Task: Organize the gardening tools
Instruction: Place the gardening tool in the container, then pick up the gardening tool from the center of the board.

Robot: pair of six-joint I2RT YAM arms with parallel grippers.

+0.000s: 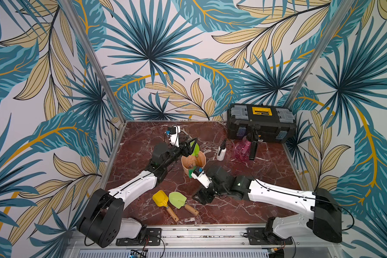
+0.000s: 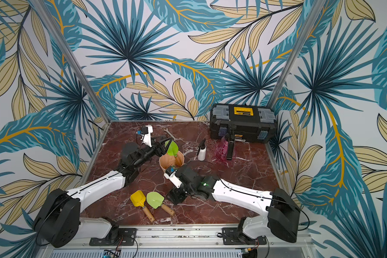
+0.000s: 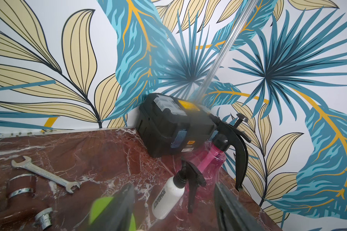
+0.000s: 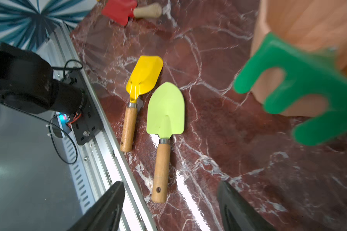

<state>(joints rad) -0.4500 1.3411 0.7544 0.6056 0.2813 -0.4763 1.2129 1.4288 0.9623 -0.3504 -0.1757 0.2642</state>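
A lime-green tool head [image 1: 196, 149] sticks up out of the tan pot [image 1: 200, 159]. My left gripper [image 1: 190, 146] hovers at the pot's far rim, open and empty; in the left wrist view that green head [image 3: 100, 208] sits outside one finger [image 3: 124, 208]. A yellow scoop [image 1: 160, 198] and a lime-green trowel [image 1: 177, 199] lie side by side near the front edge. My right gripper [image 4: 169, 210] is open just above the trowel's handle [image 4: 161, 170]. A dark-green rake [image 4: 300, 90] stands in the pot, its head hanging over the near rim. A red tool [image 4: 118, 10] lies farther off. White [image 1: 221, 153] and pink [image 1: 241, 150] spray bottles stand at the back.
A black-and-yellow toolbox [image 1: 261, 122] fills the back right corner. A silver wrench [image 3: 44, 174] and metal fittings [image 3: 22, 190] lie at the back left. An aluminium rail [image 4: 108, 160] runs along the table's front edge, close to the two tools lying there.
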